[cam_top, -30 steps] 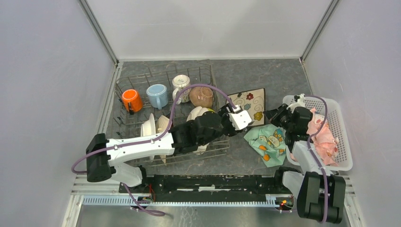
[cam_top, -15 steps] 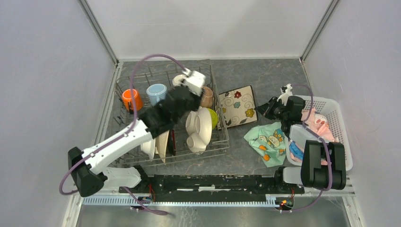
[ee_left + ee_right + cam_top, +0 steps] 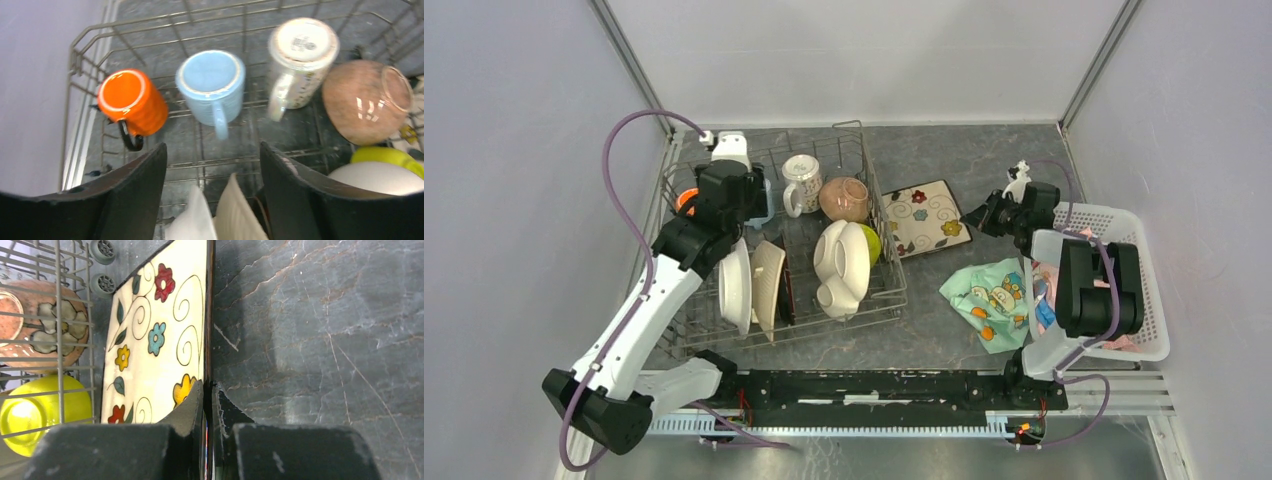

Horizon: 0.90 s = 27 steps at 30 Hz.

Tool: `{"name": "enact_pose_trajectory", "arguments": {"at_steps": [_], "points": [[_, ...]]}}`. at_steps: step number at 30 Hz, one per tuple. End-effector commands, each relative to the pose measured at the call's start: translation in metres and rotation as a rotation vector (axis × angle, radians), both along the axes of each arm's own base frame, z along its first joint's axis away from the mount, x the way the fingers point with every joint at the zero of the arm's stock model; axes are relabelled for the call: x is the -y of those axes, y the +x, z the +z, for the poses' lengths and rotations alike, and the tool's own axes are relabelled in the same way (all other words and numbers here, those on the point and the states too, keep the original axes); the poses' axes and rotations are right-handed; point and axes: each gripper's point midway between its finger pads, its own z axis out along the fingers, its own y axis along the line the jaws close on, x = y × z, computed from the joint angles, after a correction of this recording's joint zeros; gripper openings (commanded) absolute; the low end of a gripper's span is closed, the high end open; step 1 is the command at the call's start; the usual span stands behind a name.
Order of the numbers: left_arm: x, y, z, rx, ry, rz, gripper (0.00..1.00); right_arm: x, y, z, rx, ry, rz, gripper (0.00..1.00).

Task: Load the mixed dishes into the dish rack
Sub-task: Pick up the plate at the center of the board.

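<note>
Over the rack's (image 3: 844, 322) far-left corner my left gripper (image 3: 212, 150) hangs with its jaws wide and nothing between them. Below it the orange mug (image 3: 132, 102), blue mug (image 3: 212, 82) and white mug (image 3: 300, 55) stand mouth-down in a row, with the tan bowl (image 3: 365, 100) beside them. Nearer me, upright plates (image 3: 749, 285) fill the left tines, and the sectioned plate (image 3: 844, 265) leans against the lime bowl (image 3: 385, 155). As I judge it, one dish is left to load: the floral plate (image 3: 929, 215), on the table just right of the rack. My right gripper (image 3: 207, 390) is pinched narrow on that plate's right rim, so the pick-up looks to be in hand. Next I would lift it, stand it on edge and carry it left over the raised wire side into free tines. The sectioned plate and lime bowl crowd that side, so room is tight, and a thin rim grip may let the plate swing. A teal cloth (image 3: 989, 300) lies near the plate's near corner, and a white basket (image 3: 1144, 250) sits behind my right arm.
</note>
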Motion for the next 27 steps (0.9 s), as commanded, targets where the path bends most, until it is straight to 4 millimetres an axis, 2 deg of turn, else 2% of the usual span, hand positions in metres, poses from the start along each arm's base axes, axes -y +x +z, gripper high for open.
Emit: {"name": "enact_pose_trajectory", "arguments": {"at_steps": [1,3,7,10,14,20,22,24,27], "points": [[-0.048,-0.005,-0.003,0.037,0.012,0.178,0.8,-0.039,0.005,0.004,0.017,0.015,0.185,0.08],[-0.059,-0.005,-0.008,0.045,-0.05,0.205,0.84,-0.038,0.007,-0.007,-0.024,-0.006,0.199,0.11],[-0.056,-0.004,-0.02,0.009,-0.105,0.179,0.85,-0.037,0.014,-0.014,-0.05,-0.028,0.224,0.2],[-0.058,-0.006,-0.029,-0.02,-0.104,0.184,0.85,-0.038,0.025,-0.01,-0.025,-0.024,0.228,0.33],[-0.053,-0.007,-0.036,-0.031,-0.113,0.152,0.85,-0.04,0.049,-0.004,0.001,-0.013,0.244,0.54],[-0.049,-0.009,-0.045,-0.041,-0.112,0.118,0.86,-0.041,0.07,-0.021,-0.039,-0.023,0.302,0.73],[-0.048,-0.01,-0.049,-0.044,-0.119,0.113,0.86,-0.038,0.078,-0.025,-0.028,-0.049,0.307,0.76],[-0.046,-0.01,-0.051,-0.039,-0.128,0.105,0.86,-0.044,0.079,-0.031,-0.034,-0.016,0.341,0.77],[-0.043,-0.009,-0.052,-0.035,-0.128,0.083,0.86,-0.057,0.07,-0.038,-0.063,0.064,0.421,0.77]]}}
